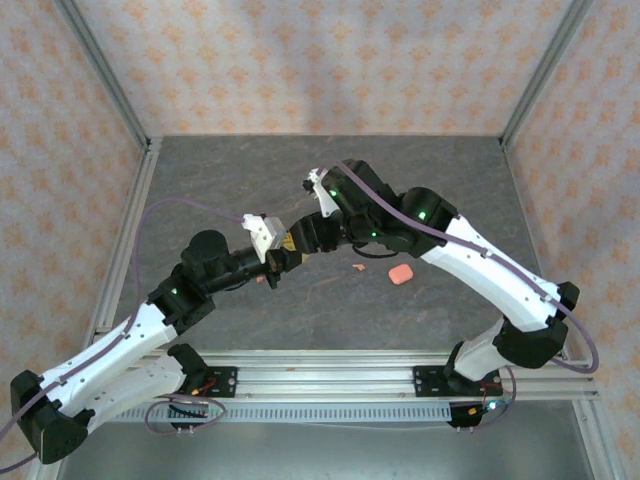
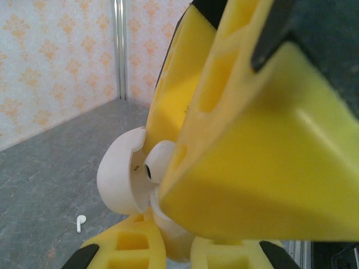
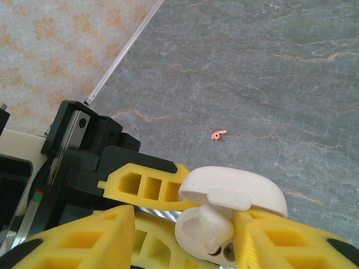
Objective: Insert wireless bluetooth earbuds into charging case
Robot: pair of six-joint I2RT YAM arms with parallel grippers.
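Above the middle of the surface (image 1: pixel 230 180), a white charging case (image 3: pixel 233 193) is being held in the air with its lid hinged open. It is being clamped at its lower body by the left fingers (image 2: pixel 126 249), which are closed tightly on it. A white earbud (image 3: pixel 205 227) is being cradled in the open case, under the raised lid. The right fingers (image 3: pixel 84 238) are being held partly apart on either side of that earbud. A gap is showing between the earbud and one finger, and whether the other finger is touching it cannot be told. A second white earbud (image 2: pixel 81 223) is lying on the surface, well apart from the case. A salmon-pink earbud (image 3: pixel 218 134) is lying on the surface just right of where the fingers are meeting. A salmon-pink case (image 1: pixel 401 274) is resting near that earbud, a little farther right.
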